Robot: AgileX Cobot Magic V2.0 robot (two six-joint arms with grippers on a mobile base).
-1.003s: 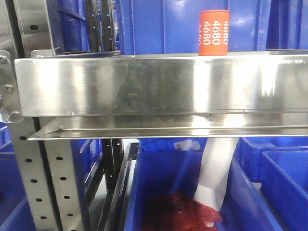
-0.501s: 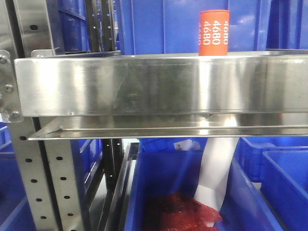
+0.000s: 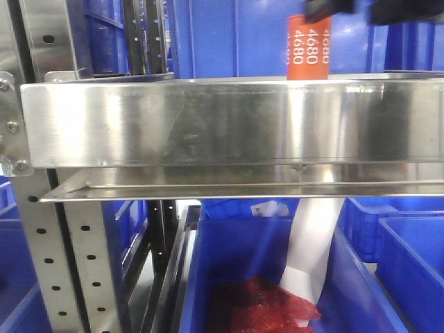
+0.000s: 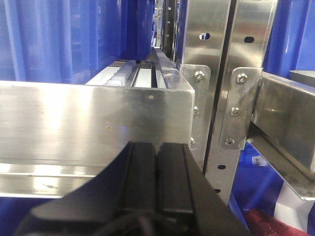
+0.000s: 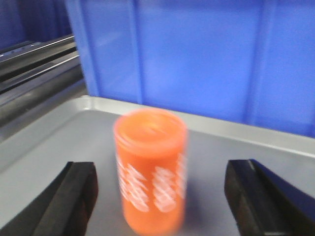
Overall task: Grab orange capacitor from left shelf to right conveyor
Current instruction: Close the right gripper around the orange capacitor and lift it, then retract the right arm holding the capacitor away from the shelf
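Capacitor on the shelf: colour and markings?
Orange capacitor, white "4680" repeated down its side; clearest in the exterior front-facing view.

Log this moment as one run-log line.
phase: pre-grasp | right gripper: open, flanking upright orange cylindrical capacitor | capacitor on shiny stainless-steel shelf | left gripper: shut, empty

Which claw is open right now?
The right claw, spread wide either side of the orange capacitor; the left claw is shut.
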